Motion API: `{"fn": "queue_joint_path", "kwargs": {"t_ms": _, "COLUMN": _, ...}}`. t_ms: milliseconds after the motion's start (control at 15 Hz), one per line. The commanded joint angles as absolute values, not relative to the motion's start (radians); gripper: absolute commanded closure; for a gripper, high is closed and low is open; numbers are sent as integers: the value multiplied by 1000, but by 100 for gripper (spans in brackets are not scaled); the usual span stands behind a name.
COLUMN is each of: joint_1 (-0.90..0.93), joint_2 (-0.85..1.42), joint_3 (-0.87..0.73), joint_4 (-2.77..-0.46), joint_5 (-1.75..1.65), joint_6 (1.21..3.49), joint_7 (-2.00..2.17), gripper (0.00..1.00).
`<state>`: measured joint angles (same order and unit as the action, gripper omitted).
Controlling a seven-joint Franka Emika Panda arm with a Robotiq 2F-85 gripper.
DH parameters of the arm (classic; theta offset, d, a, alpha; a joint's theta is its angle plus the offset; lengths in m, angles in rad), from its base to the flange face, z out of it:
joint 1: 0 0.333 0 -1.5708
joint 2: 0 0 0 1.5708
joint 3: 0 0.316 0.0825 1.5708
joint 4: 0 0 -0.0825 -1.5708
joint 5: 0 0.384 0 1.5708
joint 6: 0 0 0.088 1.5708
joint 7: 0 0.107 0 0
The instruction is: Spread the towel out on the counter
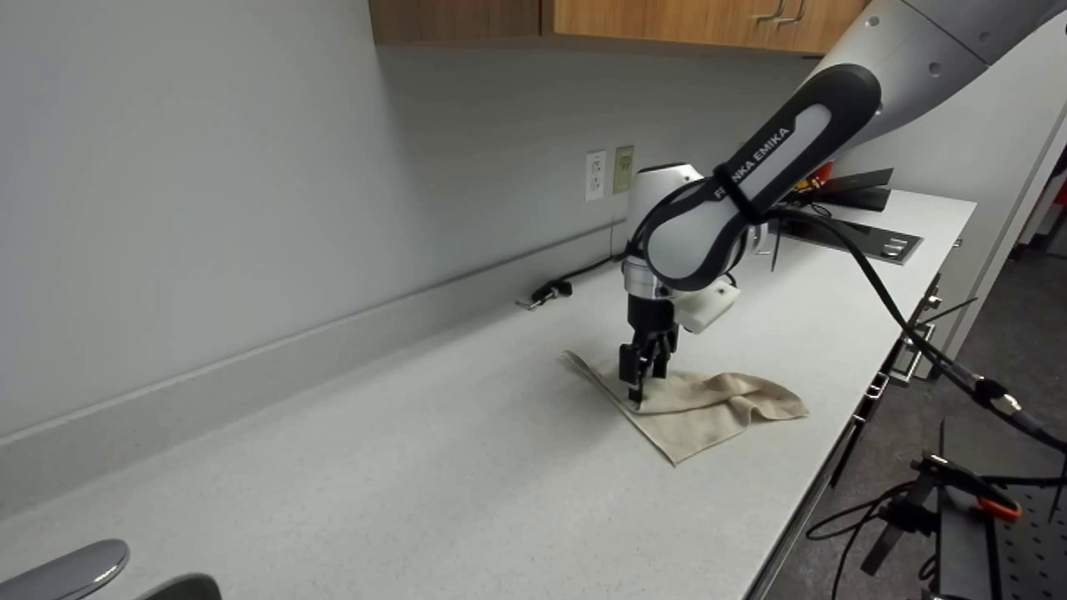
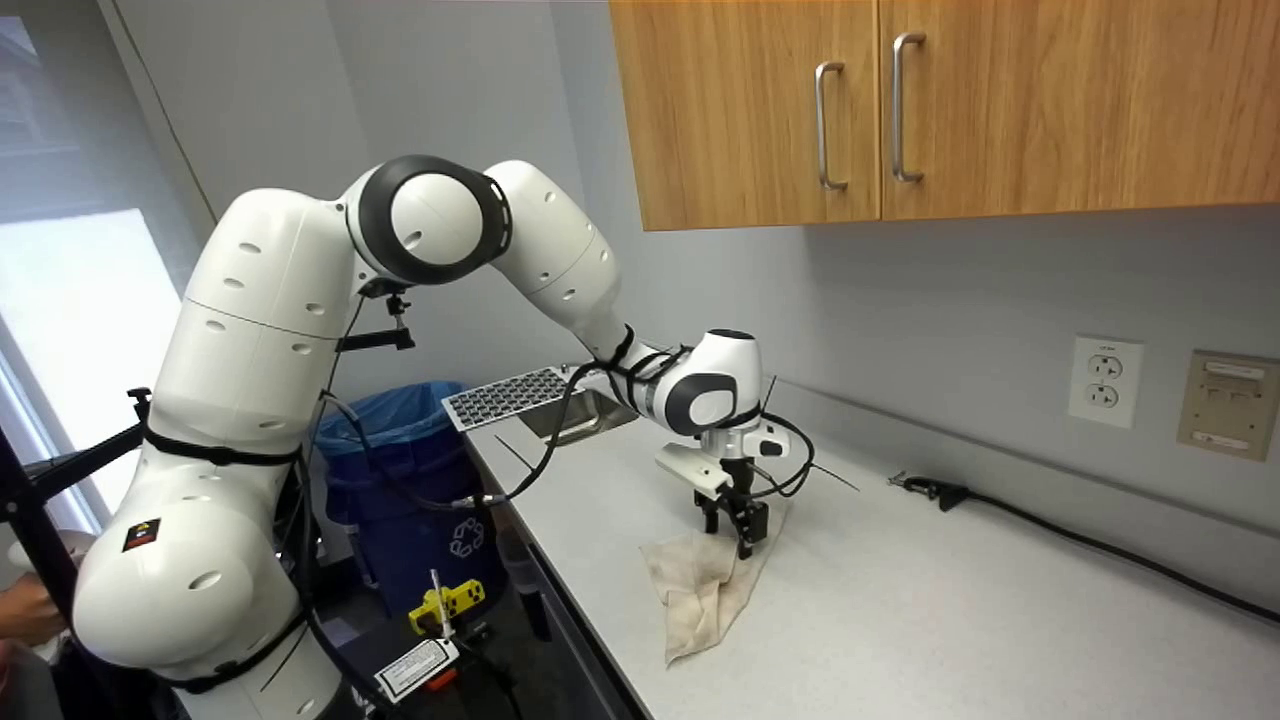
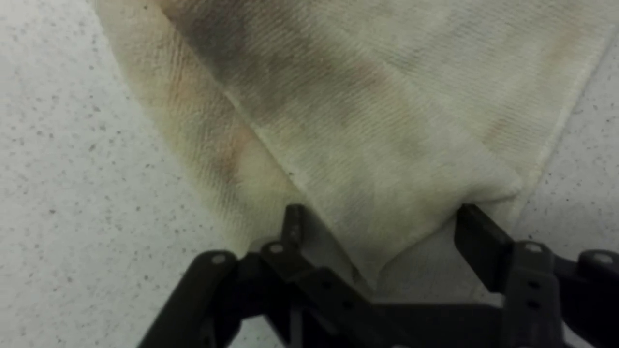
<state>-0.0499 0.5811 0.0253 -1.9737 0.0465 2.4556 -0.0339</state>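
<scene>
The beige towel [image 1: 708,425] lies partly folded and wrinkled on the white counter [image 1: 417,467]. The towel also shows in an exterior view [image 2: 700,585]. In the wrist view a flap of the towel [image 3: 367,121] is folded over a lower layer, and its pointed corner reaches between the fingers. My gripper [image 3: 379,215] is open, with its fingertips apart on either side of that corner, low at the cloth. In both exterior views the gripper [image 1: 648,383] [image 2: 728,538] points straight down over the towel's wall-side part. Whether the fingertips press on the cloth cannot be told.
A black cable with a clamp [image 1: 552,292] lies along the wall behind the towel. A sink [image 2: 590,415] and a dark panel [image 1: 867,240] are farther along the counter. A grey faucet part [image 1: 67,571] is at the near corner. Wooden cabinets [image 2: 750,110] hang above.
</scene>
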Motion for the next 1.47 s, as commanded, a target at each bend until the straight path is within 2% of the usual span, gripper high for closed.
{"fn": "queue_joint_path", "kwargs": {"t_ms": 0, "joint_1": -17, "joint_2": 526, "joint_3": -4, "joint_4": -2034, "joint_5": 22, "joint_6": 2463, "joint_7": 13, "gripper": 17}}
{"fn": "queue_joint_path", "kwargs": {"t_ms": 333, "joint_1": 9, "joint_2": 489, "joint_3": -28, "joint_4": -2081, "joint_5": -11, "joint_6": 2465, "joint_7": 68, "gripper": 20}}
{"fn": "queue_joint_path", "kwargs": {"t_ms": 400, "joint_1": 14, "joint_2": 485, "joint_3": -32, "joint_4": -2086, "joint_5": -21, "joint_6": 2465, "joint_7": 79, "gripper": 37}}
{"fn": "queue_joint_path", "kwargs": {"t_ms": 600, "joint_1": 19, "joint_2": 478, "joint_3": -38, "joint_4": -2097, "joint_5": -33, "joint_6": 2462, "joint_7": 102, "gripper": 57}}
{"fn": "queue_joint_path", "kwargs": {"t_ms": 933, "joint_1": 25, "joint_2": 471, "joint_3": -49, "joint_4": -2106, "joint_5": -58, "joint_6": 2465, "joint_7": 134, "gripper": 96}}
{"fn": "queue_joint_path", "kwargs": {"t_ms": 1000, "joint_1": 24, "joint_2": 465, "joint_3": -50, "joint_4": -2107, "joint_5": -61, "joint_6": 2465, "joint_7": 136, "gripper": 100}}
{"fn": "queue_joint_path", "kwargs": {"t_ms": 1400, "joint_1": 24, "joint_2": 396, "joint_3": -99, "joint_4": -2106, "joint_5": -126, "joint_6": 2520, "joint_7": 159, "gripper": 99}}
